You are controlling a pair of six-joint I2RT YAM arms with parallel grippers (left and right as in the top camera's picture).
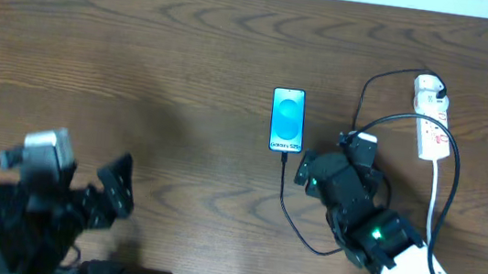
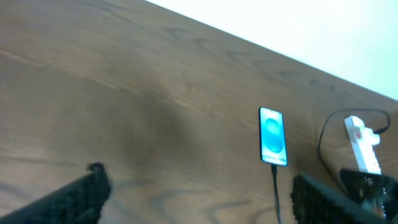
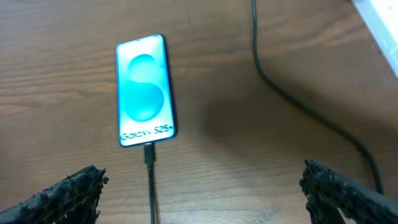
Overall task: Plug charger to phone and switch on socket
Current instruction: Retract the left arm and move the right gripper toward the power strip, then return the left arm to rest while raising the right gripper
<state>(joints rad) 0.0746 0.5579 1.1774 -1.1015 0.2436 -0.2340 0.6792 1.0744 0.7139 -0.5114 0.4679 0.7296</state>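
- The table point(image 1: 143, 52) is brown wood grain. All the task's things sit on its right half.
- The right gripper point(image 3: 202, 174) hovers just short of the phone's lower end, its claw spread wide and holding nothing.
- The left gripper point(image 2: 199, 186) hangs high at the near left, well apart from everything, also wide and empty.
- The socket point(image 1: 431, 131) lies at the far right: a white strip with small red marks and a white adapter point(image 1: 428, 84) plugged into its far end. From overhead I cannot tell whether its switch is on.
- The phone point(image 3: 144, 90) lies flat mid-table with its screen up, lit cyan with two darker blobs and dark lettering at the near end.
- The charger point(image 1: 284, 183) is a thin black cable. It runs from the phone's near end toward the robot, curls under the right arm, and loops back past the socket's left side to the adapter.
- The connector point(image 3: 149, 152) looks seated in the phone's port, though the wrist view is too soft to be sure.
- The risk, in my judgement, is the reach to the switch.
  - The arm could catch the slack beneath it and tug the connector loose or drag the phone.
  - The loop beside the strip may block a finger, so the press lands off the switch.
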